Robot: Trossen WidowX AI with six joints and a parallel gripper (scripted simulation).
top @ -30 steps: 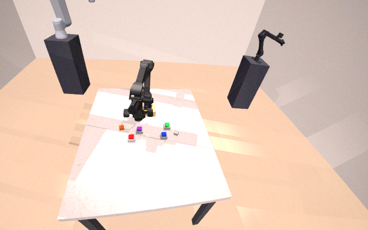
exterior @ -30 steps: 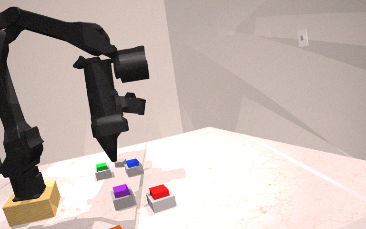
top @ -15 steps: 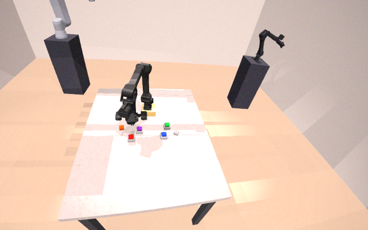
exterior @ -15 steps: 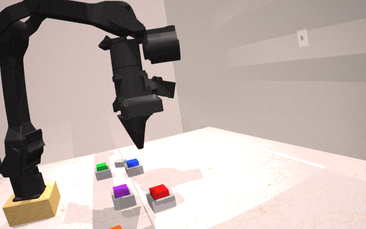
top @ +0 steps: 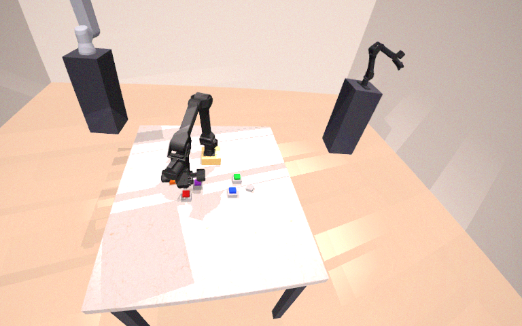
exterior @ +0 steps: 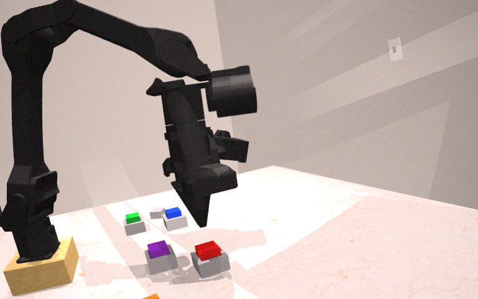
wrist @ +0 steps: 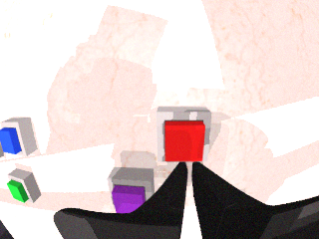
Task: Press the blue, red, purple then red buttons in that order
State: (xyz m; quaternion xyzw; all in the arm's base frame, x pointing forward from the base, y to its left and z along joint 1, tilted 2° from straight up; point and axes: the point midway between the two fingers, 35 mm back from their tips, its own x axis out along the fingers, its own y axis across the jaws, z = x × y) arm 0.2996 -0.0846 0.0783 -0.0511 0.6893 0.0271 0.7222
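Note:
The red button [top: 186,193] [exterior: 208,250] [wrist: 183,139] sits in a grey housing on the white table [top: 230,249]. My gripper [top: 184,187] [exterior: 201,223] [wrist: 187,167] is shut and empty; its tips point down and hang a short way above the red button, just at its near edge in the wrist view. The purple button [top: 197,183] [exterior: 158,248] [wrist: 128,198] stands right beside the red one. The blue button [top: 232,190] [exterior: 173,212] [wrist: 10,139] and a green button [top: 236,176] [exterior: 132,217] [wrist: 18,190] stand farther off.
A small white block [top: 250,188] [exterior: 157,212] lies next to the blue button. An orange block [top: 172,182] [exterior: 151,296] lies beside the arm, near the purple button. The arm's wooden base [top: 211,159] [exterior: 42,268] stands at the back of the table.

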